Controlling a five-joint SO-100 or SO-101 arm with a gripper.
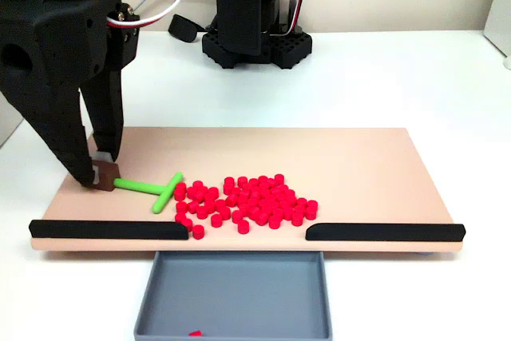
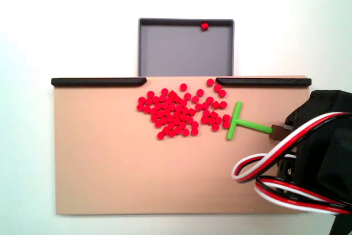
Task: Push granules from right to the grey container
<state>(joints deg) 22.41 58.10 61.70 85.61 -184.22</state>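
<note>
Dozens of red granules (image 1: 243, 201) lie heaped on the beige board (image 1: 359, 165), just behind the gap between two black strips. In the other fixed view the granules (image 2: 179, 114) lie in front of the grey container (image 2: 165, 48), which holds one red pellet (image 2: 204, 26). The grey container (image 1: 239, 285) sits below the board's front edge. My gripper (image 1: 100, 172) is at the board's left, shut on the brown end of a green T-shaped stick (image 1: 148, 188). The stick's crossbar rests against the heap's edge. The same gripper (image 2: 280, 130) and stick (image 2: 242, 124) sit at the right.
Black strips (image 1: 108, 229) (image 1: 383, 231) line the board's front edge on both sides of the gap. The arm's black base (image 1: 251, 37) stands behind the board. Red, white and black cables (image 2: 275, 163) loop over the board's corner. White table surrounds the board.
</note>
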